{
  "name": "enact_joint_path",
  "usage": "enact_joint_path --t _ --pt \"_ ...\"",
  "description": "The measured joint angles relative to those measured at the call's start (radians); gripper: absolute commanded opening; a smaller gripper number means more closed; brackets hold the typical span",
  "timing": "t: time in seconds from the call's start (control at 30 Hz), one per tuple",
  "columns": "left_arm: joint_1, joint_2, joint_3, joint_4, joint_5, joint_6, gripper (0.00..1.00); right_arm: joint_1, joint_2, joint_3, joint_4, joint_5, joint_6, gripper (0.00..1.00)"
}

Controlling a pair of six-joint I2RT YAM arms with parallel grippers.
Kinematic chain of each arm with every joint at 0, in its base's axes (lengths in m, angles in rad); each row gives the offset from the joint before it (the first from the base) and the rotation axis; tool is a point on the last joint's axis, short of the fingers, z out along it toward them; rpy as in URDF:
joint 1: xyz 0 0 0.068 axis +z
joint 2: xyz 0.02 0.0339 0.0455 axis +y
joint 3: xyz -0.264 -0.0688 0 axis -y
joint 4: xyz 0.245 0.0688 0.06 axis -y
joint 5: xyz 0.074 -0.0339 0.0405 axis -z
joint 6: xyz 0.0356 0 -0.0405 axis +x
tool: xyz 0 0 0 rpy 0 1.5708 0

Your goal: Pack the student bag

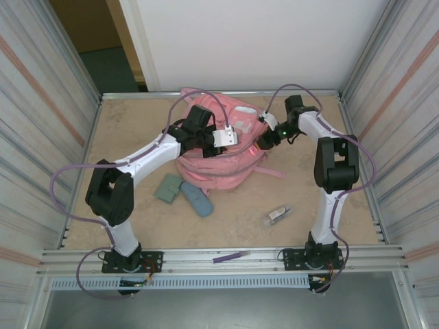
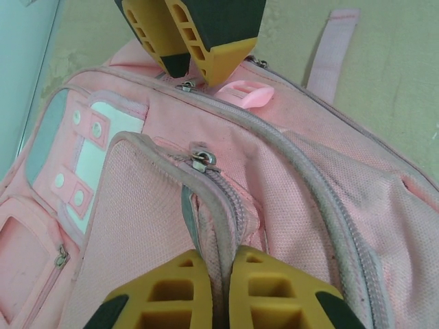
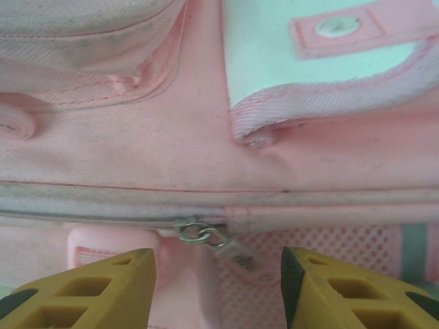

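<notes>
We see the student bag [image 1: 214, 170] lying toward the far middle of the desk [image 1: 315, 199], its pale front pockets facing up and one strap trailing off to the right. Both arms reach in over it from either side.

From the left wrist, the left claw [image 2: 221, 277] is pressed together, pinching the bag's zippered edge where the seam runs straight down between its yellow fingers [image 2: 164, 295]. A metal zipper slider [image 2: 202, 159] sits a little farther up that seam.

From the right wrist, the right claw [image 3: 219, 274] stands spread just above the pink fabric, with a silver zipper pull [image 3: 206, 236] lying between its fingers [image 3: 103, 288] and touching neither.

On the near side of the bag, a green case [image 1: 167, 188] and a blue-grey pouch [image 1: 197, 201] lie side by side, close to its edge. Farther right, well apart from the bag, rests a small dark-and-clear object [image 1: 278, 214] that we cannot make out. A purple stick-like item [image 1: 230, 257] lies on the metal rail [image 1: 206, 264] between the arm bases.
</notes>
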Motion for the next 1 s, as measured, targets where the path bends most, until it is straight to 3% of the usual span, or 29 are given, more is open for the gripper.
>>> enact_joint_path --t 0.37,0.43,0.73,1.0 --pt "0.003 -0.010 0.000 0.016 0.014 -0.003 0.00 -0.010 0.005 0.002 0.009 -0.047 -0.083 0.48" --pt "0.003 -0.010 -0.003 0.023 0.016 -0.003 0.00 -0.005 0.013 0.006 0.002 -0.051 -0.103 0.43" --pt "0.010 -0.010 -0.010 0.039 0.024 -0.003 0.00 -0.006 0.044 0.032 -0.053 -0.071 -0.163 0.06" --pt "0.013 -0.010 -0.010 0.040 0.021 -0.003 0.00 -0.011 0.041 0.032 -0.062 -0.076 -0.164 0.00"
